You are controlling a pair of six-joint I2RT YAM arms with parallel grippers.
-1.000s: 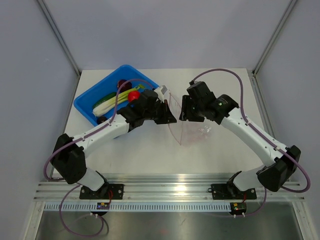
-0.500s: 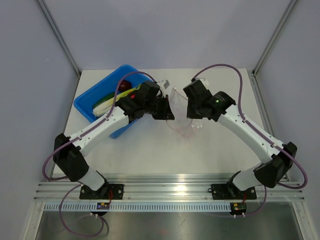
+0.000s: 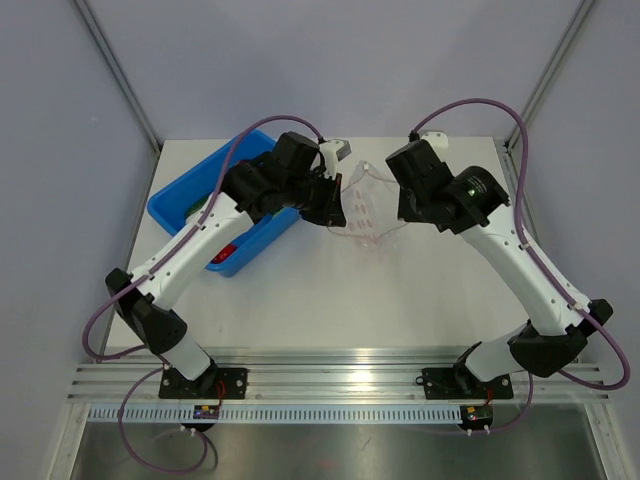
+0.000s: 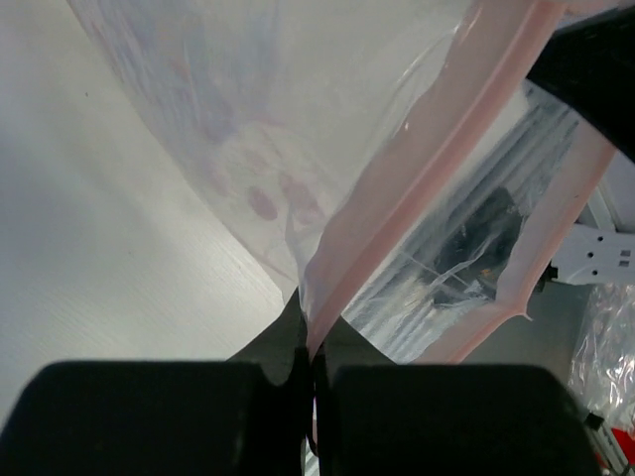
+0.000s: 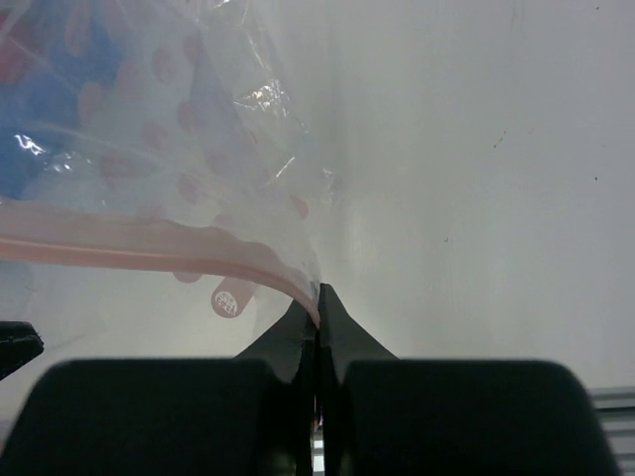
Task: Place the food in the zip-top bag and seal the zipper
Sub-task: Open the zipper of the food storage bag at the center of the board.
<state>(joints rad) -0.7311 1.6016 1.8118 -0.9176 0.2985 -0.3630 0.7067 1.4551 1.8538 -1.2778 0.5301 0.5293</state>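
Observation:
The zip-top bag [image 3: 365, 212] is a clear bag with pink dots, stretched between my two grippers above the table's far middle. My left gripper [image 3: 332, 207] is shut on the pink zipper [image 4: 417, 183] at the bag's left end, the strip pinched between the fingertips [image 4: 316, 342]. My right gripper [image 3: 405, 207] is shut on the zipper [image 5: 149, 246] at the other end [image 5: 317, 302]. The bag's mouth gapes open in the left wrist view. Of the food, only a red piece [image 3: 228, 252] and a bit of a green one show, in the blue bin; the left arm hides the others.
The blue bin [image 3: 180, 197] stands at the far left, largely under the left arm. Grey walls close in the back and both sides. A metal rail runs along the near edge with both arm bases on it.
The right gripper closed on the bag's zipper edge. Both arms rose and moved toward the far side, lifting and spreading the bag between them.

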